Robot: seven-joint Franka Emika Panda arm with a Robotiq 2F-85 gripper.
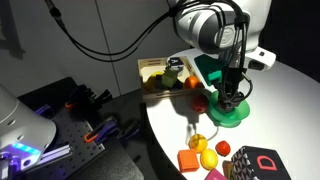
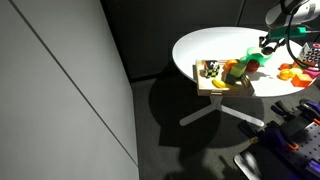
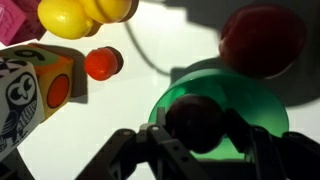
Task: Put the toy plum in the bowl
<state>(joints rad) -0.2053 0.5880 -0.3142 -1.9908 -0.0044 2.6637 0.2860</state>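
In the wrist view my gripper [image 3: 200, 138] is opening to let go of the toy plum [image 3: 198, 118], a dark maroon round fruit between the two fingers. The plum hangs directly above the bright green bowl [image 3: 258, 112], whose rim shows around and behind it. The plum does not touch the bowl's floor. In an exterior view the gripper [image 1: 232, 98] points straight down into the bowl [image 1: 234, 116] near the table's edge. The arm also shows in an exterior view [image 2: 270, 40].
A larger red ball [image 3: 262, 40] lies just beyond the bowl. A small red round piece [image 3: 102, 63], yellow toy fruits [image 3: 80, 14] and a printed orange cube [image 3: 35, 88] lie to the side. A wooden tray [image 1: 158, 70] with toys stands at the table's far edge.
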